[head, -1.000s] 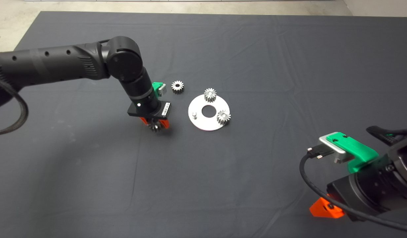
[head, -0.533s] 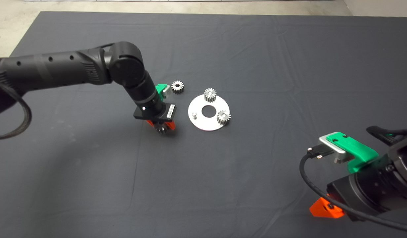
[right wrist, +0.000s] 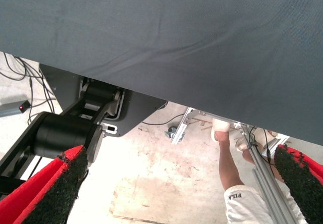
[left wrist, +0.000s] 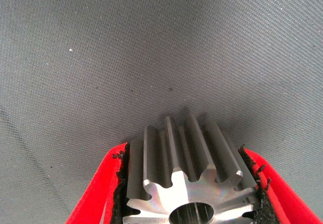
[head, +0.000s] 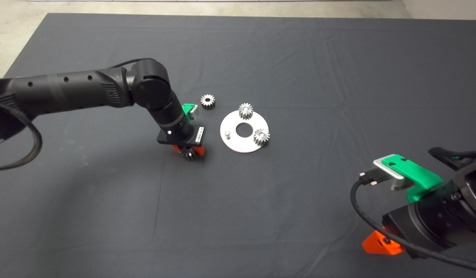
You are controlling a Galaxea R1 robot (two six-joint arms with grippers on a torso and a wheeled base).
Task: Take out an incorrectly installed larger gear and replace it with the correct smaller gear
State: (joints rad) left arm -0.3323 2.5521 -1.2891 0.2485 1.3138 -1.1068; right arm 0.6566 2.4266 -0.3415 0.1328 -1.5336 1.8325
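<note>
The left tool (head: 189, 153) gripped the larger gear (left wrist: 189, 183) between its fingers just above the mat (head: 261, 216), beside the round plate (head: 238, 144). The right tool (right wrist: 176, 193) waited open at the worktop's lower right.

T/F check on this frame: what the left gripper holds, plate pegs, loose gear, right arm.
1. The left gripper is shut on the larger gear. True.
2. The round plate carries three gears. False: two gears sit on it, and one peg is bare.
3. The smaller gear lies on the mat, apart from the plate. True.
4. The right gripper is over the plate. False: it waits at the lower right edge, open.
</note>
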